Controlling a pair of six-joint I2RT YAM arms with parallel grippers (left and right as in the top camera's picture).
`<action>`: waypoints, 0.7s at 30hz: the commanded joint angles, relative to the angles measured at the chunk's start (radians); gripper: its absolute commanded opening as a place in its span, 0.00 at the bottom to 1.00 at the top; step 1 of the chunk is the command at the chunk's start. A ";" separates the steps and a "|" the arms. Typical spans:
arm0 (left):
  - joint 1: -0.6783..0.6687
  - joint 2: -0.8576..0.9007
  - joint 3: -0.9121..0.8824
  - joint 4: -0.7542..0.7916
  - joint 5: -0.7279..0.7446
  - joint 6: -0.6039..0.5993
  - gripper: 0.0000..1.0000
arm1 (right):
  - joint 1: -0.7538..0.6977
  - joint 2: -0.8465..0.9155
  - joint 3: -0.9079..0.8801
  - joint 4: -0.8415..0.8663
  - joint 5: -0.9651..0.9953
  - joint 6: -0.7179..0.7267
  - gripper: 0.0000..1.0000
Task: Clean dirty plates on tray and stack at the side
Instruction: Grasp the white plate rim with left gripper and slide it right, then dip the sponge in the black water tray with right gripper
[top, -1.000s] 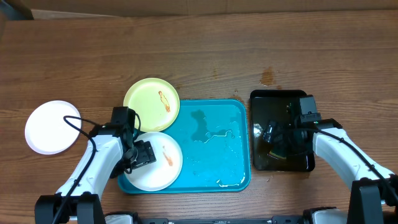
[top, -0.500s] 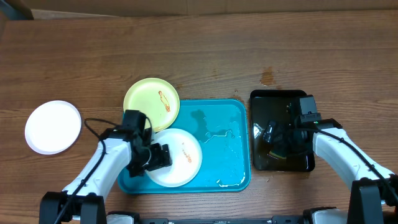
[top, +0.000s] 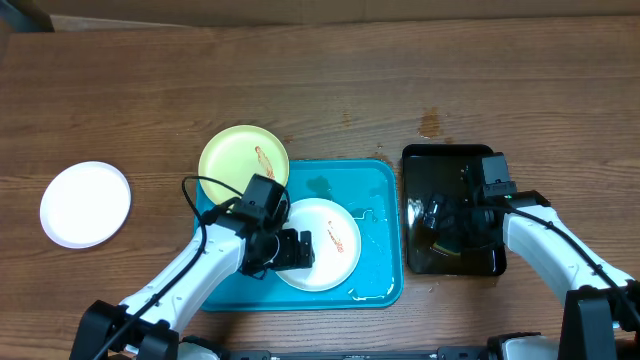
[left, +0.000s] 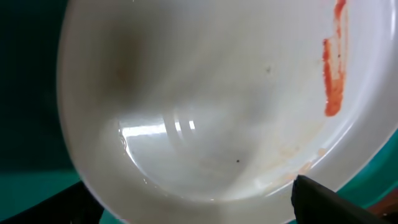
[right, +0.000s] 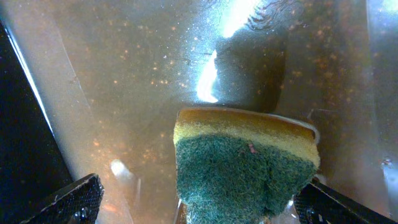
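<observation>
We see the left tool (top: 297, 250) at the left rim of the smeared plate (top: 328, 243), and it is open. In the left wrist view one dark finger (left: 329, 202) lies over the edge of the plate. The plate sits inside the blue tray (top: 378, 195), near the middle, and it has an orange-red smear (left: 333, 68) on its inner side. The floor of the tray is wet and shiny to the right of the plate. The yellow plate (top: 243, 165) also has a small orange mark, and it lies at the top left corner of the tray, with its edge on the rim there. The white plate (top: 85, 203) is alone on the tabletop (top: 400, 80), well apart to the left. The right tool (top: 440, 215) is down in the black tray (top: 420, 262), which stands just beside the blue tray on the right. It is open around a sponge (right: 245, 171), yellow with a green rough side, over brown water.
</observation>
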 joint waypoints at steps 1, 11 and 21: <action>-0.003 0.005 0.118 -0.063 -0.098 -0.031 0.97 | -0.006 0.039 -0.041 -0.001 0.010 0.004 1.00; -0.010 0.005 0.143 -0.118 -0.219 -0.031 0.95 | -0.006 0.039 -0.041 0.000 0.010 0.004 1.00; -0.028 0.005 0.005 -0.013 -0.201 -0.041 0.84 | -0.006 0.039 -0.041 0.000 0.010 0.004 1.00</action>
